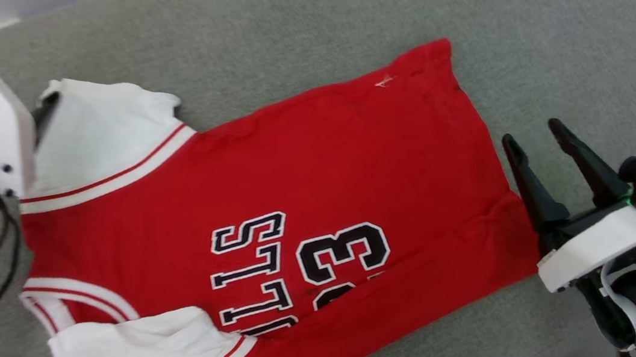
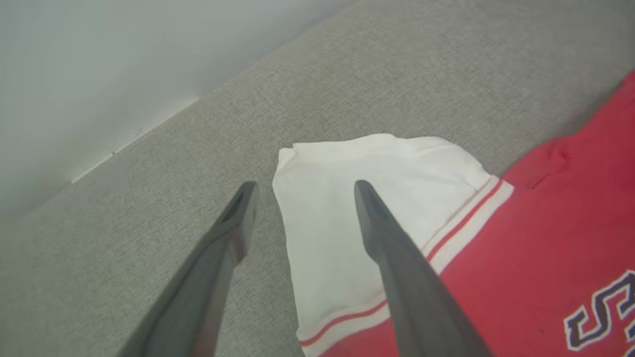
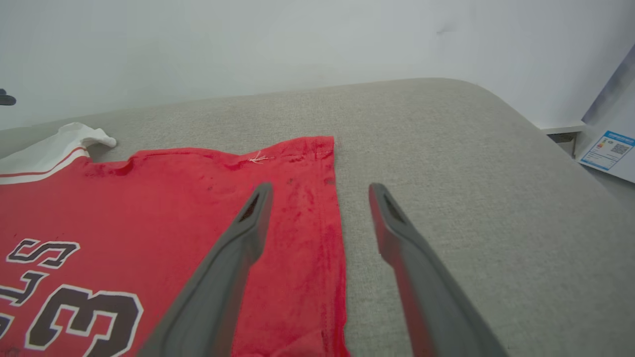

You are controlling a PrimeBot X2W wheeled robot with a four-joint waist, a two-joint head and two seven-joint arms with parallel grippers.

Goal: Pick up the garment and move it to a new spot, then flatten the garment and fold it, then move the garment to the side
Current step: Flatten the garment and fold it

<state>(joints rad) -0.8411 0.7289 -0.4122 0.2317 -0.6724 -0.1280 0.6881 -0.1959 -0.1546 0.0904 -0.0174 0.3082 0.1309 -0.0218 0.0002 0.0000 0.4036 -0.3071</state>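
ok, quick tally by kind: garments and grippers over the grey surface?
Garment: 1
Grippers: 2, the left gripper and the right gripper, both open
Total: 3

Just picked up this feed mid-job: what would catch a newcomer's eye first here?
The red garment with black numerals stands out, spread nearly flat across the grey upholstered surface. The right gripper is open at its hem, and the left gripper is open at the edge of a white sleeve.
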